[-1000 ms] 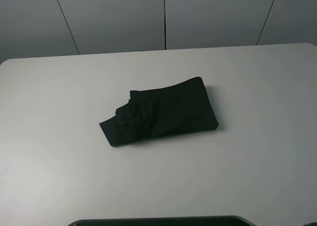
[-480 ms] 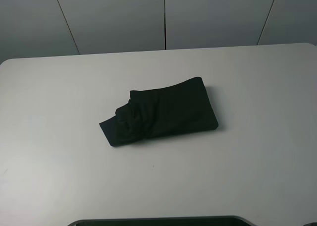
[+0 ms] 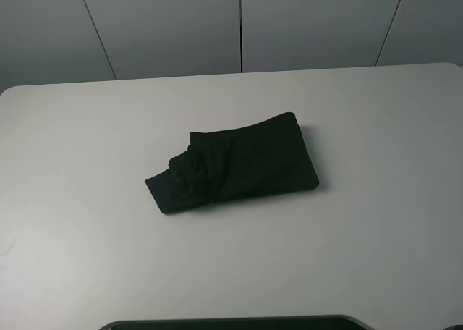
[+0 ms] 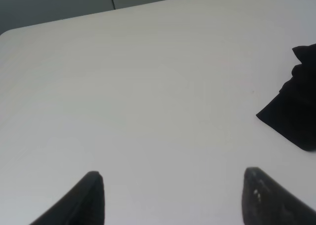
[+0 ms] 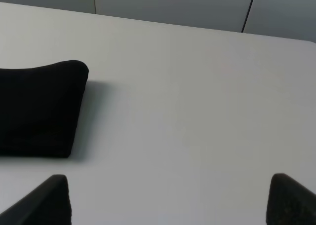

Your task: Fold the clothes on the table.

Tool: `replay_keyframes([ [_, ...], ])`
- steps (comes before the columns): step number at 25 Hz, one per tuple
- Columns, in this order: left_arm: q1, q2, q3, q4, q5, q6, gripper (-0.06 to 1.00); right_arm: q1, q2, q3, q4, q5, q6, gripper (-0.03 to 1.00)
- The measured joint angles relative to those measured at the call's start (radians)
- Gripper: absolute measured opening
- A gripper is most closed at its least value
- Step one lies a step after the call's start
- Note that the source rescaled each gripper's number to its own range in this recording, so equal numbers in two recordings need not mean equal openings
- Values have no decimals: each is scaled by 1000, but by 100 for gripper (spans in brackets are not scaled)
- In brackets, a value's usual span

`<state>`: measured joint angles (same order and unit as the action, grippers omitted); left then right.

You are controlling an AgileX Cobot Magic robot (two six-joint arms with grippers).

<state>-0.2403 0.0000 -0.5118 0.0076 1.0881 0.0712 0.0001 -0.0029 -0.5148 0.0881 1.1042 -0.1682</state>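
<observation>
A black garment (image 3: 237,162) lies folded into a compact bundle in the middle of the white table (image 3: 87,156), with a rumpled end toward the left. Its left end shows in the left wrist view (image 4: 294,109) and its right end in the right wrist view (image 5: 39,109). My left gripper (image 4: 173,195) is open and empty, well to the left of the garment. My right gripper (image 5: 168,198) is open and empty, well to the right of it. Neither gripper shows in the exterior high view.
Grey wall panels (image 3: 239,26) stand behind the table's far edge. A dark curved edge (image 3: 231,323) shows at the table's near side.
</observation>
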Motion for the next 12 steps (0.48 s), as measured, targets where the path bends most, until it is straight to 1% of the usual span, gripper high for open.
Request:
replay_keyframes([
  [12, 0, 0, 0, 0, 0, 2, 77, 0, 0, 0, 0, 0, 0, 100],
])
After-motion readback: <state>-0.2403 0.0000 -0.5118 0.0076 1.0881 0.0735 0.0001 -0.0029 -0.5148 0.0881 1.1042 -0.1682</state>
